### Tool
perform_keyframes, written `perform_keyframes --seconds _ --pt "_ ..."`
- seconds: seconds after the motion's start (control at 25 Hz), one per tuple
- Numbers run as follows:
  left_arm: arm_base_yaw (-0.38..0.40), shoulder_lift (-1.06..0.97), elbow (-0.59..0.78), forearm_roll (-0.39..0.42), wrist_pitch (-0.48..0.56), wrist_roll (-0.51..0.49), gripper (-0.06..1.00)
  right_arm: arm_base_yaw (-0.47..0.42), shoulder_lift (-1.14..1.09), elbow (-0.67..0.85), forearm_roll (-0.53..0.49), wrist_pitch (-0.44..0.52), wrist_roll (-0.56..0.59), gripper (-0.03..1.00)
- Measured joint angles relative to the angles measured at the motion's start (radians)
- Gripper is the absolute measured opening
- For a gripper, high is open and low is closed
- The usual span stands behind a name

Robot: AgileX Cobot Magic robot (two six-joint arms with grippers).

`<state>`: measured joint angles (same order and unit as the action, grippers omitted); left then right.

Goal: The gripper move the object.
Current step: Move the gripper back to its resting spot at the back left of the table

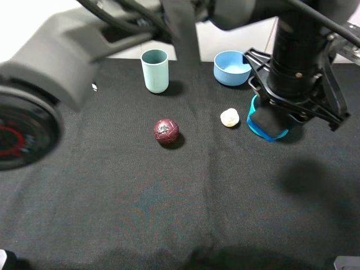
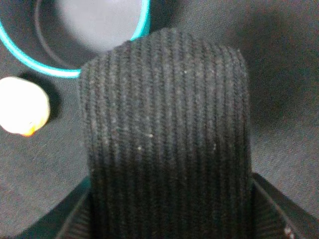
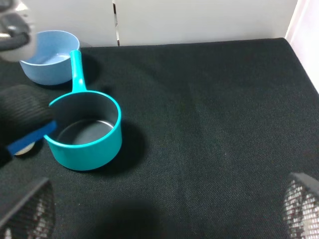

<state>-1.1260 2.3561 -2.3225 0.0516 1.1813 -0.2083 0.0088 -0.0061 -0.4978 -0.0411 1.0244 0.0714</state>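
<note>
Left wrist view: left gripper clamped on sponge, held at pan rim, prob. to drop it in; right gripper wide open, empty.

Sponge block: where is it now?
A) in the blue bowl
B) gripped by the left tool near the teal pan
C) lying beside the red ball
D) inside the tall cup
B: the left wrist view shows the sponge block clamped in the left tool, with the teal pan close by.
</note>
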Motion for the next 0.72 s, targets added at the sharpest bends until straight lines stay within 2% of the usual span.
perform_keyframes --seconds 0.72 --pt "0.090 -0.230 0.276 0.047 -0.001 0.018 0.63 0.000 0.000 0.000 0.001 0.000 0.000 0.69"
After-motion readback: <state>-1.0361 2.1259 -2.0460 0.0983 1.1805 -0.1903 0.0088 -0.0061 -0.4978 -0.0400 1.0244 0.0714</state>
